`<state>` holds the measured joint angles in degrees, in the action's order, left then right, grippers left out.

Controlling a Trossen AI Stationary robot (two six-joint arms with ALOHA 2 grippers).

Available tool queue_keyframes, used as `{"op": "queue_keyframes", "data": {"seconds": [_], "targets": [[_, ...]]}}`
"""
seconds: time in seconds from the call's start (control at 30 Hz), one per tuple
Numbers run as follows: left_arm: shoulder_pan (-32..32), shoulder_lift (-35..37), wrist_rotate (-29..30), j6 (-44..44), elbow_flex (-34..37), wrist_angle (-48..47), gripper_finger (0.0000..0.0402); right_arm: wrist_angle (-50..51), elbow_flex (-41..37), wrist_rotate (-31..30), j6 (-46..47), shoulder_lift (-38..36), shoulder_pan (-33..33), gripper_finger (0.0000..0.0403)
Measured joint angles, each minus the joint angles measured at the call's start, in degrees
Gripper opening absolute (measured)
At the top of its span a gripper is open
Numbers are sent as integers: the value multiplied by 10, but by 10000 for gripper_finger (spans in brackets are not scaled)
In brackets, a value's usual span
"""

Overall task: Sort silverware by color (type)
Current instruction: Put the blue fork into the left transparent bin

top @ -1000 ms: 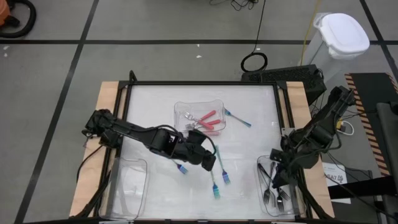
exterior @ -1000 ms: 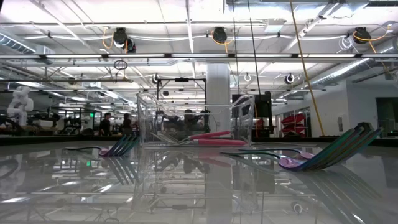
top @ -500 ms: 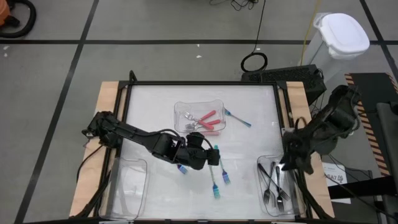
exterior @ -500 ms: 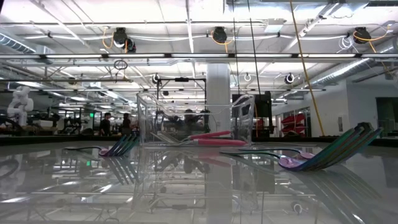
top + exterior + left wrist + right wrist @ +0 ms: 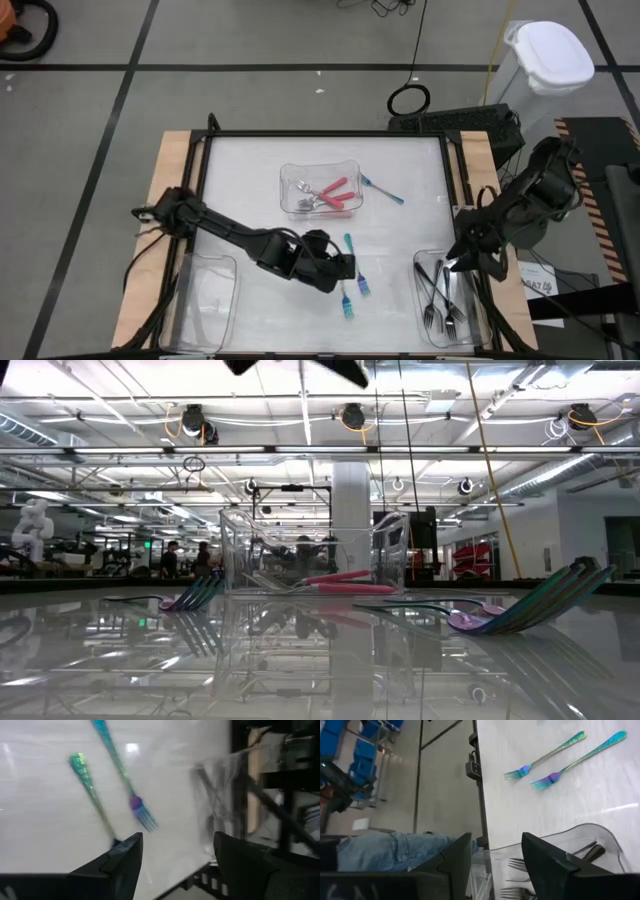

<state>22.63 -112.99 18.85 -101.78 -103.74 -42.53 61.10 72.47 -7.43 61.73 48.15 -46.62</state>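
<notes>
Both arms have shifted since a second ago. Reaching out from the table's left edge, the left gripper (image 5: 345,268) has slid nearer, and now hangs just beside the two teal forks (image 5: 348,290) that lie on the bare table near the middle. Its fingers (image 5: 122,857) stand spread, with nothing between them. One more teal fork (image 5: 382,190) lies just right of the centre tray (image 5: 288,180), which holds the pink-handled pieces (image 5: 337,193).

At the right edge, the right gripper (image 5: 452,262) has lifted away from the grey forks (image 5: 443,300) in the right-hand tray (image 5: 421,262); its fingers are parted and empty. The near-left tray (image 5: 205,290) holds nothing I can see.

So pink and grey look sorted, and teal is what remains; the left arm seems poised to pick one up.
</notes>
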Motion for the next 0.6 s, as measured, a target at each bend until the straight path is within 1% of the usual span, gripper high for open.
{"op": "queue_keyframes", "data": {"seconds": [0.07, 0.27, 0.33, 0.47, 0.6], "targets": [[0, -7, -8, 0, 1, -15, 242, 1, 0, 0, -17, 5, 0, 166], [-9, -42, -27, -27, 1, 2, 242, 3, 0, 0, -54, 15, 0, 166], [-10, -55, -38, -42, 0, -5, 242, 5, 0, 0, -56, 16, 0, 166], [-12, -80, -41, -73, 1, 8, 242, 7, 0, 0, -57, 16, 0, 166], [-15, -102, -41, -74, 1, 34, 242, 14, 0, 0, -58, 16, 0, 166]]}}
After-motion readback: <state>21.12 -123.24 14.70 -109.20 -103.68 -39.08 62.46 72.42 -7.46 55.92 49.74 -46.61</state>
